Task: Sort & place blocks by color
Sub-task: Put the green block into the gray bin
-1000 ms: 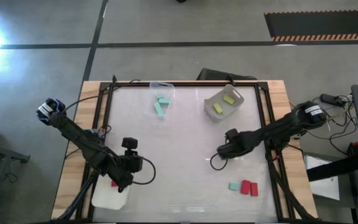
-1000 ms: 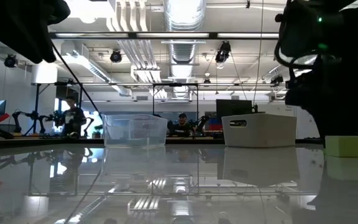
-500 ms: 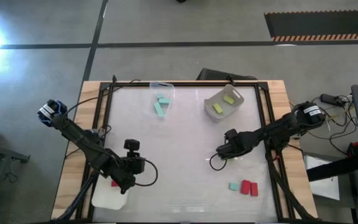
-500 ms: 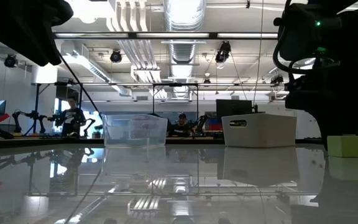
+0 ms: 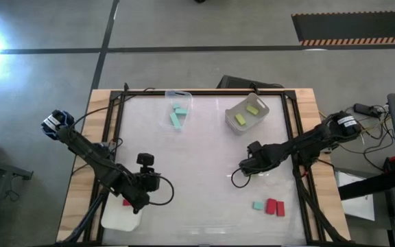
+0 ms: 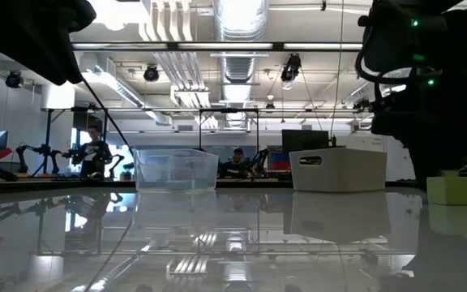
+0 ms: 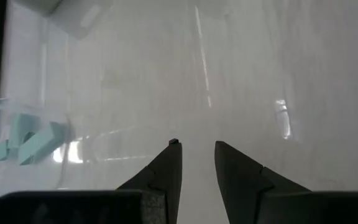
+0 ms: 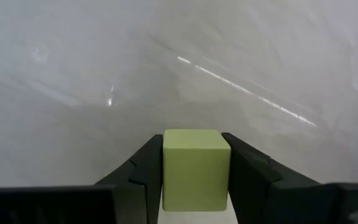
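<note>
My right gripper [image 8: 196,149] is shut on a yellow-green block [image 8: 196,165] right of the table's middle [image 5: 244,167]; the arm hides that block from above. In the low view the block [image 6: 449,191] sits at table level. My left gripper [image 7: 197,152] is open and holds nothing, hovering by the near-left white tray [image 5: 118,218], which holds a red block [image 5: 125,202]. A teal block [image 5: 258,205] and red blocks [image 5: 275,206] lie flat on the table near the right front. My right gripper pinches the yellow-green block between its two fingers [image 8: 143,171], one on each opposite side face [image 8: 166,168]. The block stands square in the hold. Its underside is at the table surface in the low view; whether it rests there or is just clear, I cannot tell.
A clear tray [image 5: 178,103] at the far middle holds teal blocks [image 5: 177,116]. A grey-white tray [image 5: 247,113] at the far right holds yellow-green blocks [image 5: 252,110]. Bare tabletop lies between the two arms. Cables run along the table's side frames.
</note>
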Action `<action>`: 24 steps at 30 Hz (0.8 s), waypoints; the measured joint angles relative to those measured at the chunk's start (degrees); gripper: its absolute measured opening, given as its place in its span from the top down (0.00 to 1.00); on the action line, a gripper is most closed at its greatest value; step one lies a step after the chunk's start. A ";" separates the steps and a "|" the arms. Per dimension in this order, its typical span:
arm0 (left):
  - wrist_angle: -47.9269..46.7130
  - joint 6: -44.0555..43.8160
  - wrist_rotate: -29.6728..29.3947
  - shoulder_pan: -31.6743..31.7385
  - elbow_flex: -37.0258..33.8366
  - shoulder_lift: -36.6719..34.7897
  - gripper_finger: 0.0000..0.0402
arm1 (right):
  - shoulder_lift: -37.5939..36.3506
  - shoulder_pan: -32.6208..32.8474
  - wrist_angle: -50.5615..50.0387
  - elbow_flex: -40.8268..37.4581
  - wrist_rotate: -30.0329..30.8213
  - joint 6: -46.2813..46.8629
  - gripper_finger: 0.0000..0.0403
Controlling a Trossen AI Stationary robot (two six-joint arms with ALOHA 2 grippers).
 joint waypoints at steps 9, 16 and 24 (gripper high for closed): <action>0.30 0.48 -1.63 0.74 0.00 -0.02 0.80 | -4.26 -0.36 2.99 0.00 4.30 -3.90 0.69; 4.14 5.19 -1.71 1.68 0.00 -0.02 0.80 | -7.77 -0.92 13.59 0.00 6.86 -13.37 0.69; 12.01 18.09 -1.70 4.76 0.00 -0.02 0.80 | -10.72 -6.48 20.91 3.55 7.78 -28.99 0.69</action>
